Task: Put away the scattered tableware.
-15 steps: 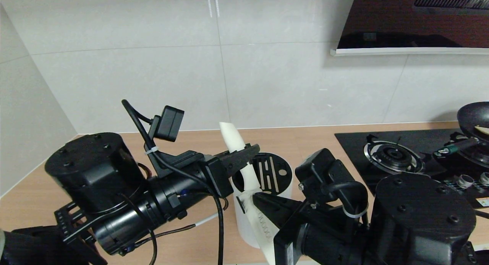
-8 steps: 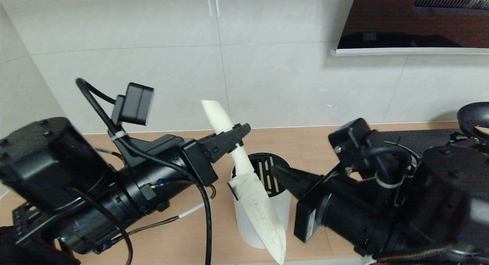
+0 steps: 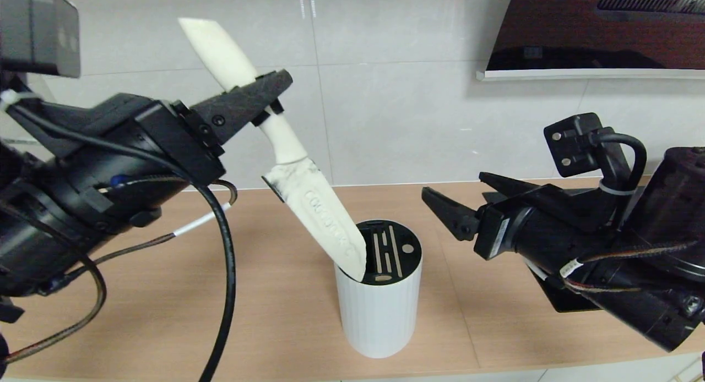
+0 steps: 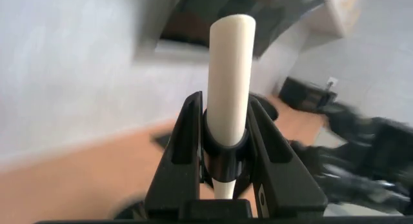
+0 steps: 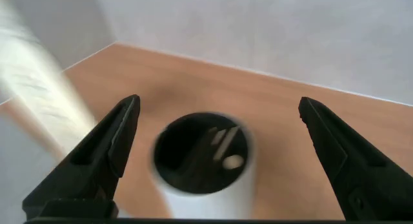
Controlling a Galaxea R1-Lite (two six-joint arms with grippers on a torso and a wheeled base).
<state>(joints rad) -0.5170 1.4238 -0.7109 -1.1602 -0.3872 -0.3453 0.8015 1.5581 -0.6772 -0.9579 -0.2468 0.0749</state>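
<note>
The white knife (image 3: 308, 206) hangs tilted in the centre of the head view, handle toward the upper left, tip right at the left rim of the white knife holder (image 3: 380, 316). The left tool (image 3: 263, 108) pinches the handle. The worry is that lean: pushed down at this angle, the tip could catch the rim or miss the slots (image 3: 385, 243) and topple the tall holder on the bench (image 3: 165, 294). The right tool (image 3: 454, 185), spread wide and holding nothing, hovers just right of the holder, crowding that side. Open bench lies to the left; its front edge runs just below the holder, the wall behind.
</note>
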